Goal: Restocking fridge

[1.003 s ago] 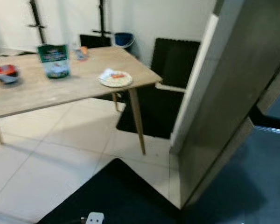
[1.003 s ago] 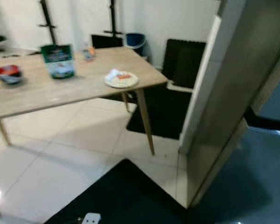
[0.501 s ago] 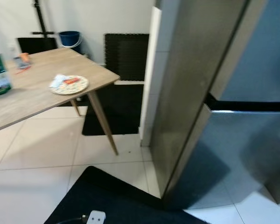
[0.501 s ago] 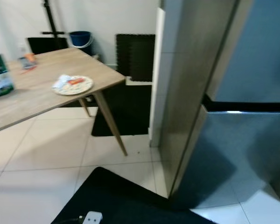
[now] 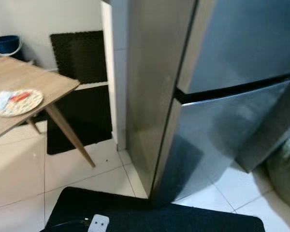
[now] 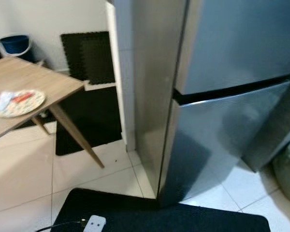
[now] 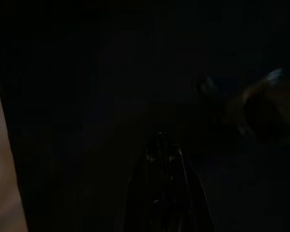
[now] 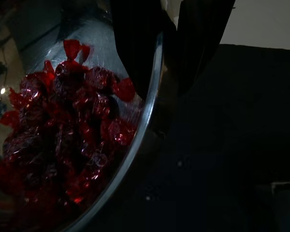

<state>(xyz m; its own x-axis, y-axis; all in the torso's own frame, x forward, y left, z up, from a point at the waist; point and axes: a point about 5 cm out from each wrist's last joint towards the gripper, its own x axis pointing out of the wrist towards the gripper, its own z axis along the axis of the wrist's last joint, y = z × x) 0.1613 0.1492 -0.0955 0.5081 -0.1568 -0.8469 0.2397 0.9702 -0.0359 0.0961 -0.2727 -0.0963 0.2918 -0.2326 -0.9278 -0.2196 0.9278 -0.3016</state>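
Ahead of me the steel fridge (image 5: 222, 96) stands with both doors shut, its grey side panel (image 5: 152, 82) and a white wall edge (image 5: 108, 72) closing off the middle of the scene. To my left, open tiled floor (image 5: 19, 169) runs between the fridge side and the wooden table (image 5: 24, 82), whose slanted leg (image 5: 70, 135) juts into that gap, with a plate (image 5: 19, 101) near the table's corner. A black mat (image 5: 150, 217) lies at the fridge's foot, and a greenish sack (image 5: 285, 169) crowds the floor at far right.
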